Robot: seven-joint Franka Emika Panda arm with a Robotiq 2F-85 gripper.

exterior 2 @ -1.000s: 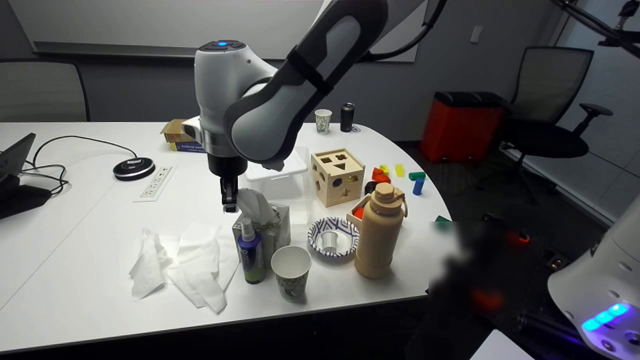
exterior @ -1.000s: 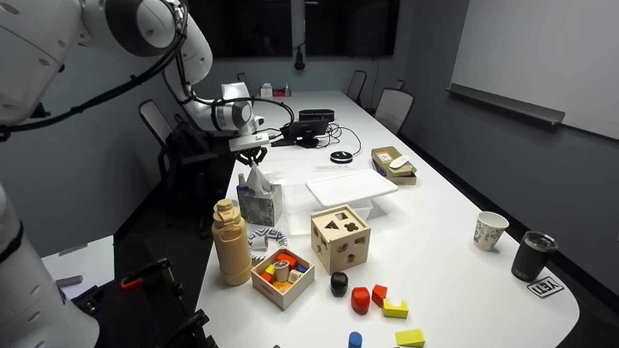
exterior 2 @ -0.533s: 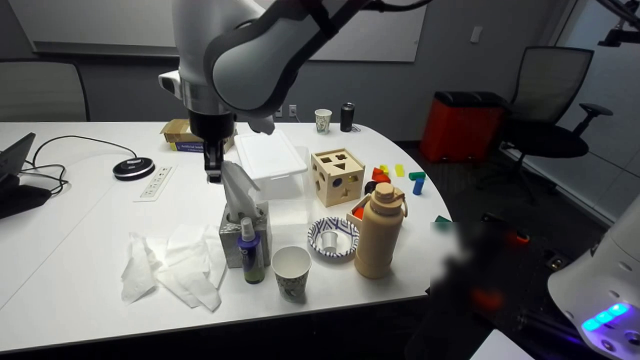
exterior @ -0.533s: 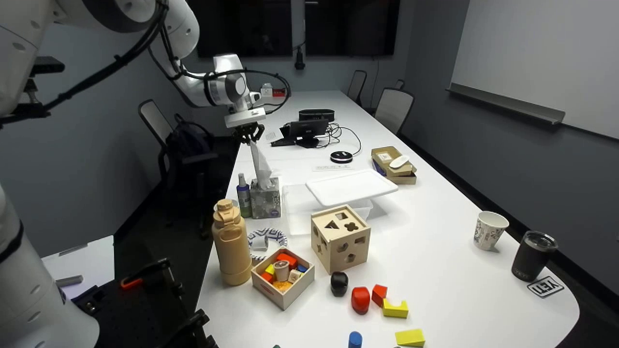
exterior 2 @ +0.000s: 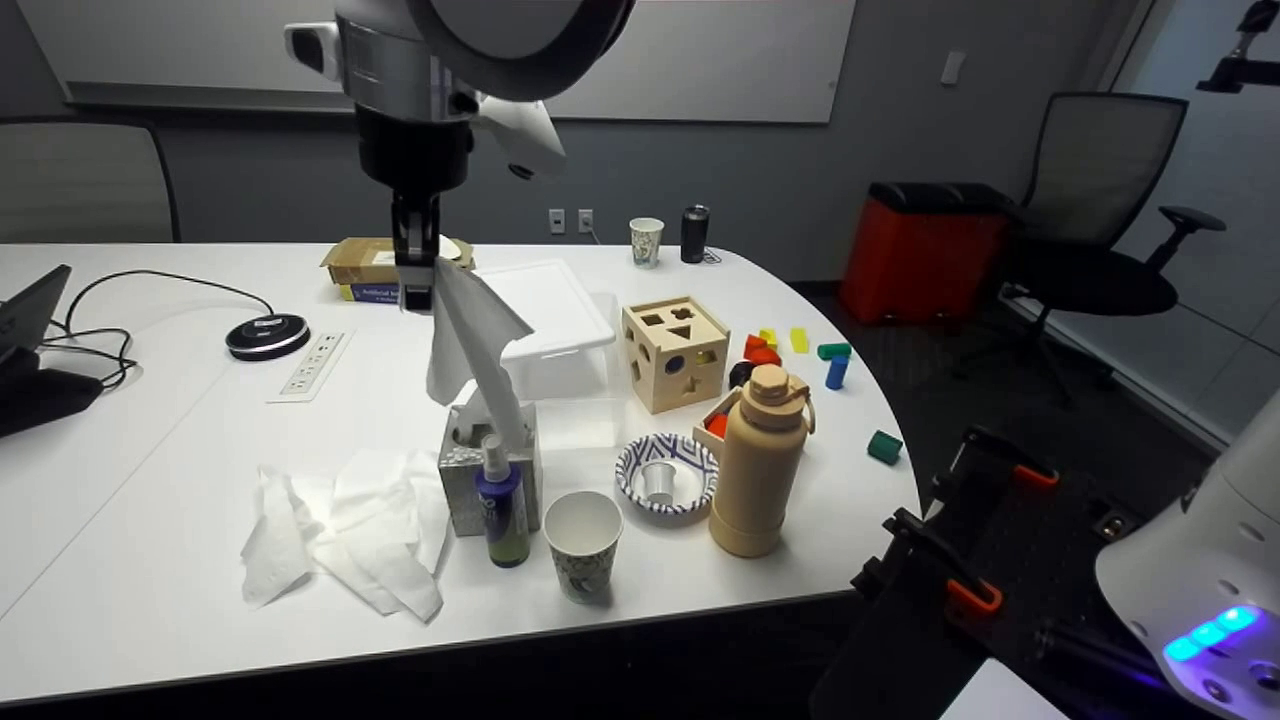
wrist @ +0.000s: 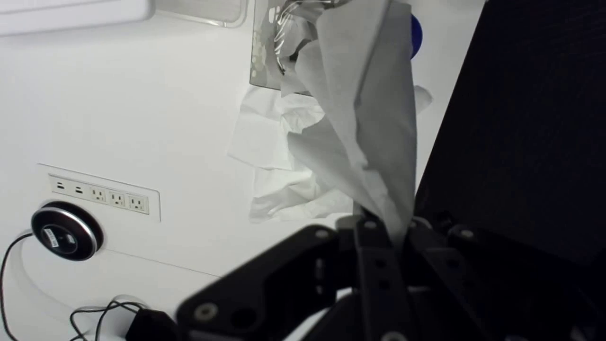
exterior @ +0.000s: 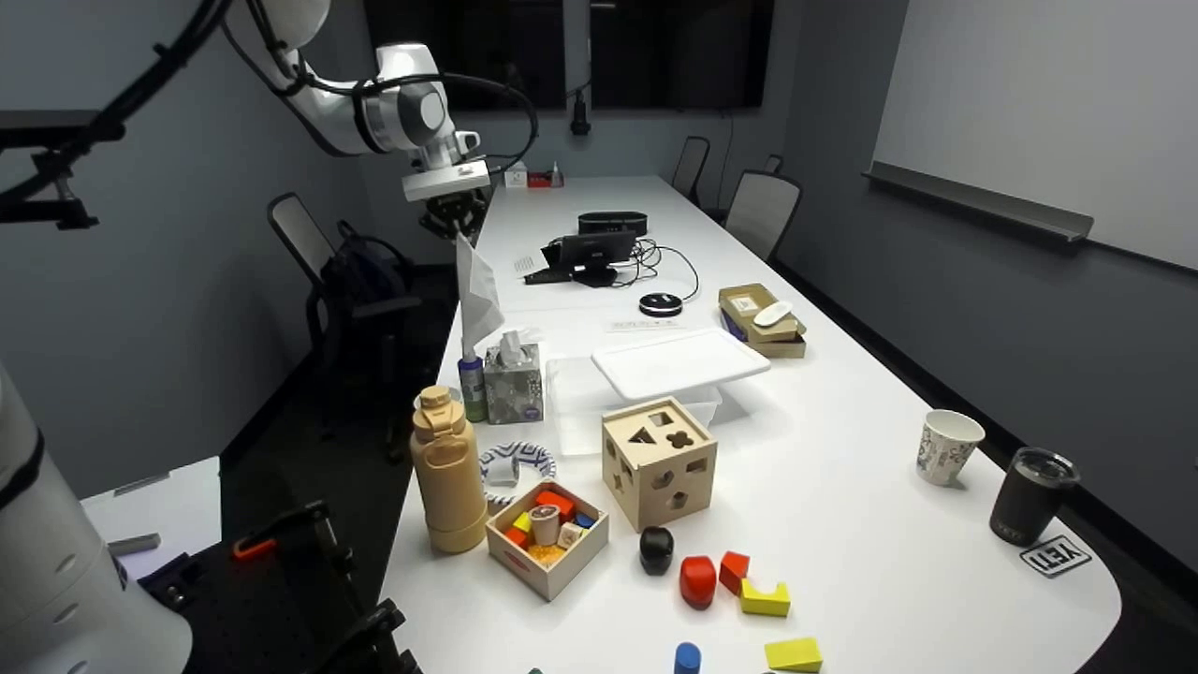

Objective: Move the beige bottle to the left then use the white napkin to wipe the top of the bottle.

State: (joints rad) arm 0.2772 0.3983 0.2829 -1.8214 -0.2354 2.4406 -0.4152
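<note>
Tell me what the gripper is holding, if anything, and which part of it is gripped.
The gripper holds the white napkin, pinched at its narrow upper end, with the rest hanging in folds below.

Round-ended white surface [exterior: 833, 449]. On it: beige bottle [exterior 2: 758, 470] upright, patterned bowl [exterior 2: 691, 484] just beside, paper cup [exterior 2: 584, 550], spray bottle [exterior 2: 503, 515], tissue box [exterior: 514, 395], crumpled tissues [exterior 2: 368, 540], wooden cube [exterior: 646, 496], block tray [exterior: 520, 567], clear bin [exterior 2: 580, 378], loose blocks [exterior: 697, 578].

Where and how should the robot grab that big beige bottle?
Probably by the cap, from straight above. The beige bottle stands upright, and its cap is narrower than its body. Lower down, the patterned bowl and wooden box sit close, so reaching in there might bump them. The gripper would need to drop the white napkin first.
</note>
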